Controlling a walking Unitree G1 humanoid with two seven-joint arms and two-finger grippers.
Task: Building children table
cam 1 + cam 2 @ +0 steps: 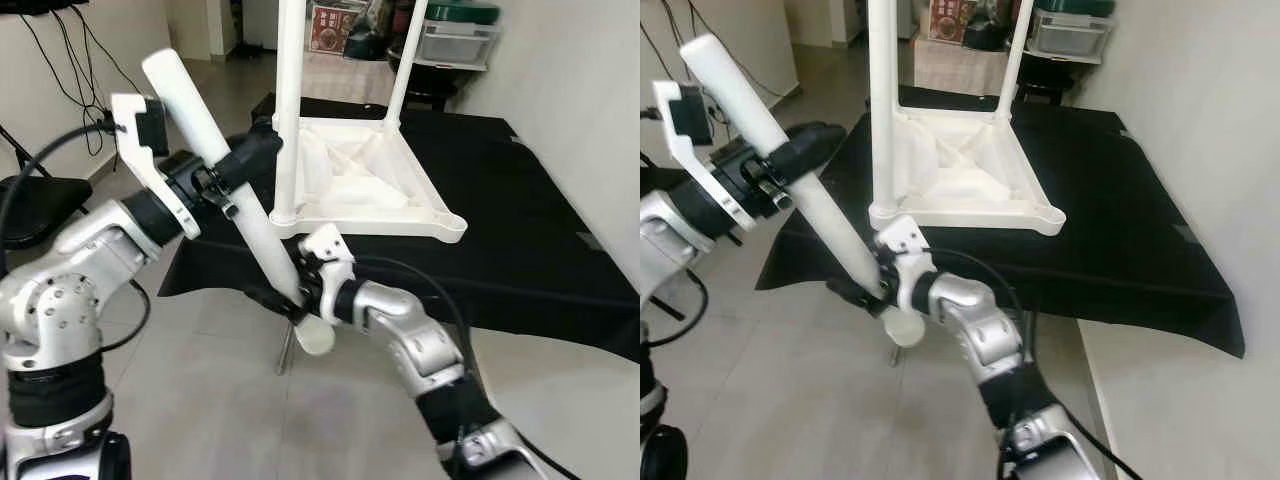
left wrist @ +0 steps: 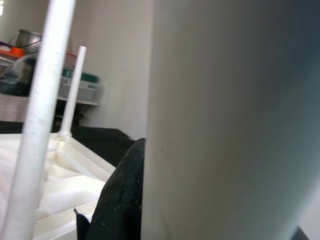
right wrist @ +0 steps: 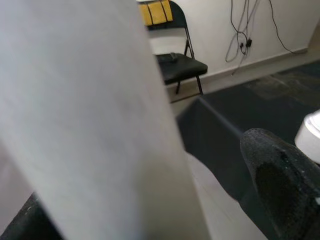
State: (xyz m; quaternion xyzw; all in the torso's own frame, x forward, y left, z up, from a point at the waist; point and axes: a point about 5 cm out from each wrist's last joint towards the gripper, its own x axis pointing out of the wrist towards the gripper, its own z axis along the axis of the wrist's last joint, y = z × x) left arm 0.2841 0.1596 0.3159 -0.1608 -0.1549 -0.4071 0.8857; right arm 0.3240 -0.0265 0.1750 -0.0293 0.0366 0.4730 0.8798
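The robot held a loose white table leg (image 1: 232, 188) in the air in front of a low surface (image 1: 500, 240) draped in black cloth, the leg slanting from its upper end at 11 o'clock down to its rounded lower end at 5 o'clock. The left gripper (image 1: 238, 162) was closed around the leg partway along its length, black fingers wrapped on either side. The right gripper (image 1: 290, 300) was clamped on the same leg close to its lower end, just above the rounded tip. In the left wrist view the leg (image 2: 225, 120) stood close against one black finger (image 2: 122, 200). On the cloth, at 12 o'clock from the grippers, the white children's table (image 1: 365, 185) lay upside down, its ribbed underside facing up and two legs (image 1: 290, 100) already standing upright from its corners. The near corner at 2 o'clock from the right gripper had no leg in it. A black folding chair (image 3: 177, 62) stood by the wall at 9 o'clock, with cables (image 3: 242, 30) hanging down the wall beside it. Storage boxes (image 1: 455, 40) sat on the far side of the room at 1 o'clock.
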